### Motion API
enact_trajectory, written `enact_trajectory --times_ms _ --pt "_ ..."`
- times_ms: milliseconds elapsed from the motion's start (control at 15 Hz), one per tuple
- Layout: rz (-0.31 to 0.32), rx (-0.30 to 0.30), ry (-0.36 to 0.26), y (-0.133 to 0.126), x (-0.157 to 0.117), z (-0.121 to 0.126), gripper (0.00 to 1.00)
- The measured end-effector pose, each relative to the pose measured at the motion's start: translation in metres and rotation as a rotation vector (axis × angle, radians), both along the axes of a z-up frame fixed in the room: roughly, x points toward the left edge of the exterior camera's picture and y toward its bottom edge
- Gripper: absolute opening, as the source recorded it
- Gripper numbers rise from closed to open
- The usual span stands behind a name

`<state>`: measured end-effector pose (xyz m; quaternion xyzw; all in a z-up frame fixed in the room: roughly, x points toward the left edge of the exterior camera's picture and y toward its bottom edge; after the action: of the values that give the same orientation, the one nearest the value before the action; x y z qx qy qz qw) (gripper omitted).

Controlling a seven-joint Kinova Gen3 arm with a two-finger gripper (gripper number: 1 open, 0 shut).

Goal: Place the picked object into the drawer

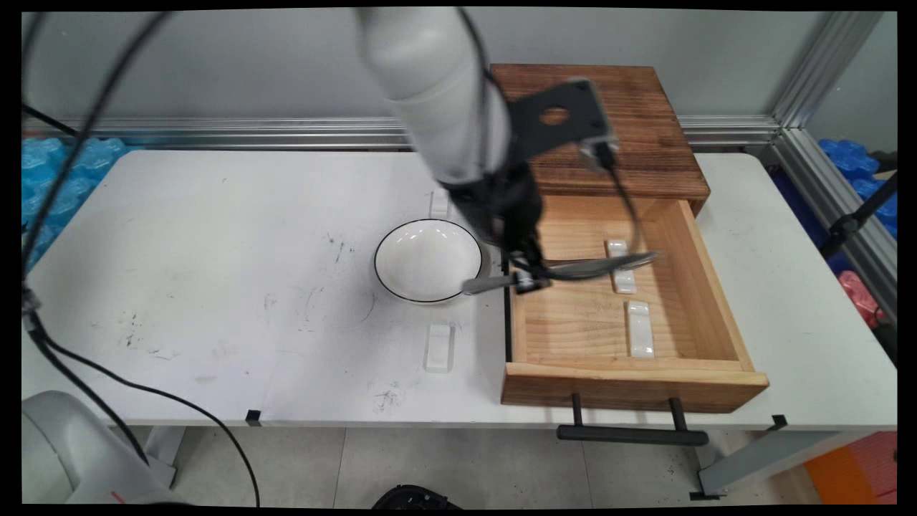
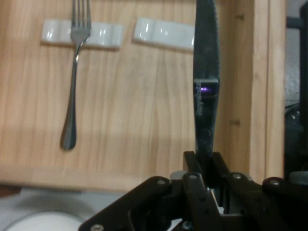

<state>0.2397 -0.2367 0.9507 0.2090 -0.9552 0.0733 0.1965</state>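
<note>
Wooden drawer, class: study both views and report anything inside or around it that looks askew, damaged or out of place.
Nothing is spilled or broken. In the open drawer, a fork lies with its neck on one white rest; the second rest is bare. The knife is not lying down: the gripper holds it above the drawer. The table carries dark scuffs.

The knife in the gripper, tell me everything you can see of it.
The knife is a dark grey table knife that looks like metal, long and slim. The gripper has its jaws shut on it partway along. It is held about level over the open wooden drawer, blade out over the drawer, handle end toward the white bowl. Only the jaws touch it.
</note>
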Motion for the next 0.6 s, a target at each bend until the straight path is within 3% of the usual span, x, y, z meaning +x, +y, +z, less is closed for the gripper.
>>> enact_trajectory --times_ms 267,600 --pt "-0.016 -0.013 -0.045 -0.022 -0.053 -0.031 0.00" --pt "-0.034 -0.022 -0.091 -0.043 -0.092 -0.064 0.00"
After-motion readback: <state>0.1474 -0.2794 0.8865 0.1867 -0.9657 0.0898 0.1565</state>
